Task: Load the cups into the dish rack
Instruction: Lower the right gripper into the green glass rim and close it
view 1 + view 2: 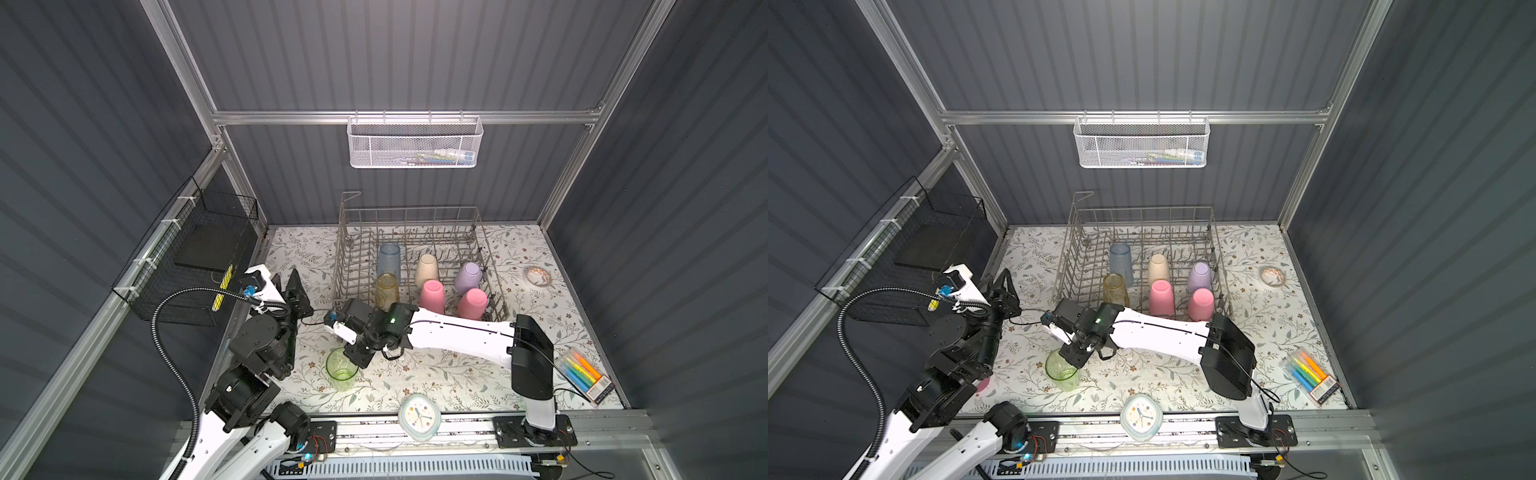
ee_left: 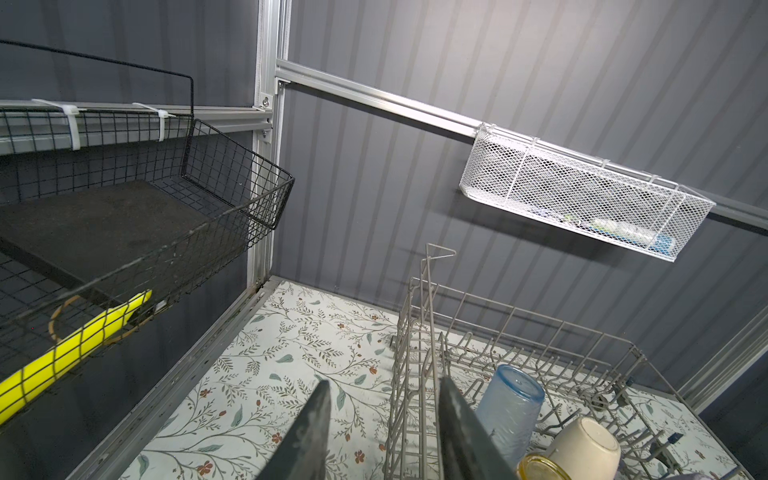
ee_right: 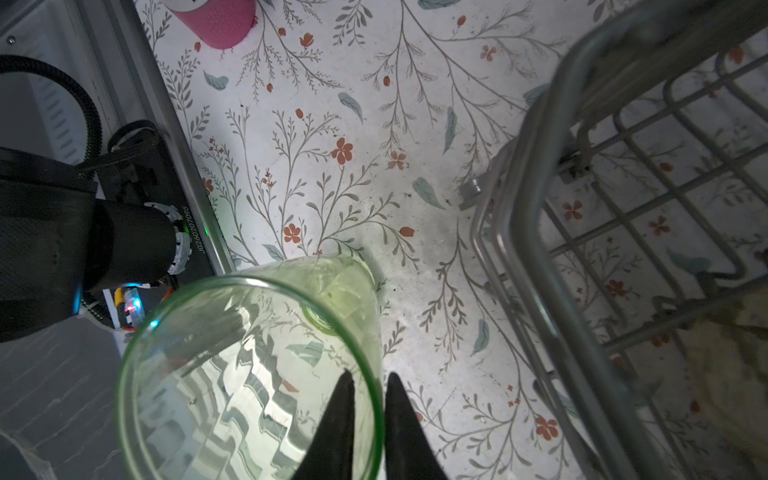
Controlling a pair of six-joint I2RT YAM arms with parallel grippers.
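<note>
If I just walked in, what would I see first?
Probably the grey dish rack at the back of the table, with bright upside-down cups in it, like a pink cup and the blue cup. Next, the green cup on the flowery table in front of the rack, with the right hand pinching its rim.

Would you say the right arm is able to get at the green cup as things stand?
Yes, it seems so: the right tool straddles the rim of the green cup, one finger inside, one outside, nothing blocking.
</note>
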